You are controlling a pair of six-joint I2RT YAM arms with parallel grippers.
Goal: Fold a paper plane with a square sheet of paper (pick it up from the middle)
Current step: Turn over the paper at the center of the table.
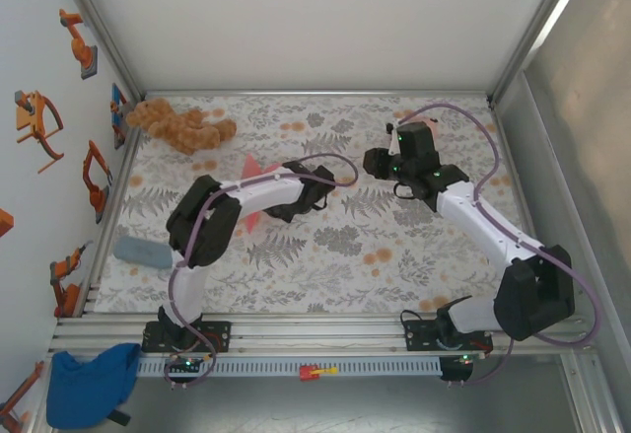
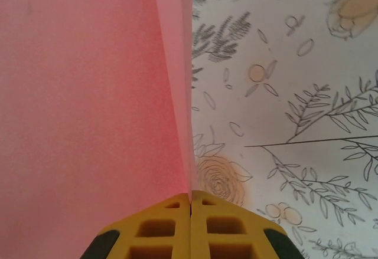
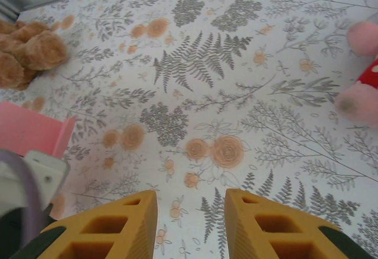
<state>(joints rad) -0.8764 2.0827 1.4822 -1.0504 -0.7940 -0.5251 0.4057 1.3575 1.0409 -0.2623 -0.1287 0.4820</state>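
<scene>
Where left pincer (image 2: 190,199) clamps, paper (image 2: 88,94) stands.

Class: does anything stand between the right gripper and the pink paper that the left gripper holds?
Yes: the left arm's wrist sits on the right gripper's side of the pink paper, which the left gripper is shut on. No loose thing lies on the tablecloth between them.

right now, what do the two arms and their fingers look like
The left arm and right arm both have white links between bulky black joints, with a purple cable looping along each. The fingers are mustard-yellow blocks with rectangular cut-out pockets and dark outer edges.
</scene>
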